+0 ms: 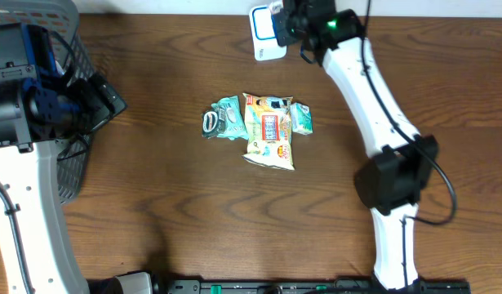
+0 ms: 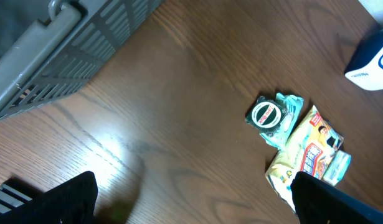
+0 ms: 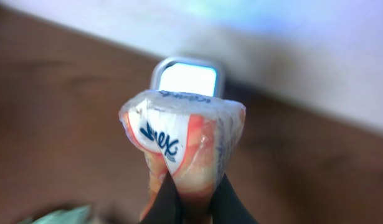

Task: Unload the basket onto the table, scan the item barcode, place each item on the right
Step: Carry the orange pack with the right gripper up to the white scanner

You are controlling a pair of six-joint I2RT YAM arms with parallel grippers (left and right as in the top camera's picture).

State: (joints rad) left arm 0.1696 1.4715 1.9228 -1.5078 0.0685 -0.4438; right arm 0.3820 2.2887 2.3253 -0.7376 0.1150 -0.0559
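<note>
My right jaws are pinched on the orange-and-white plastic-wrapped tissue pack [image 3: 185, 140], held up to the lit window [image 3: 188, 78] of the white scanner [image 1: 264, 49]. My left jaws gape, empty. It's a narrow pinch, so the pack could twist and hide its barcode.

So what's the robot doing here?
The right end effector is shut on a tissue pack, holding it in front of the scanner. The left end effector is open and empty beside the basket. More packets lie in a pile mid-table.
</note>
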